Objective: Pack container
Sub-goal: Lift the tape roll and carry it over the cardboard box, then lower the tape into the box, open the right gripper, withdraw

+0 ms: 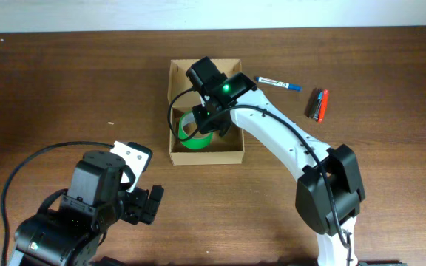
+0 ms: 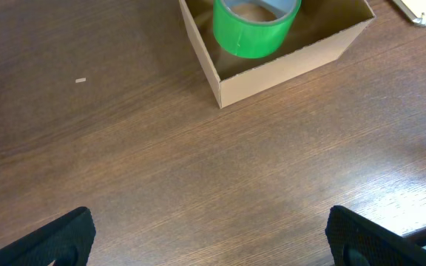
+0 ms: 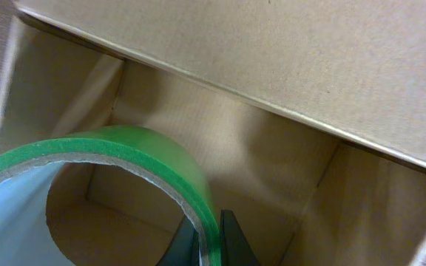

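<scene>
The container (image 1: 174, 111) is a shallow tan cardboard box at the middle of the table, also in the left wrist view (image 2: 272, 74). A green tape roll (image 1: 191, 134) hangs inside it, its wall pinched between the fingers of my right gripper (image 3: 209, 247), which is shut on it. The box walls (image 3: 220, 66) fill the right wrist view, with the tape roll (image 3: 124, 151) low at left. My left gripper (image 2: 211, 240) stands open over bare wood near the front left, well short of the box, nothing between its fingers (image 2: 58, 240).
A blue-capped white pen (image 1: 277, 83) lies right of the box. Further right lie dark and red markers (image 1: 319, 105). A pale object (image 2: 420, 10) shows at the top right corner of the left wrist view. A white part of the left arm (image 1: 133, 153) sits front left.
</scene>
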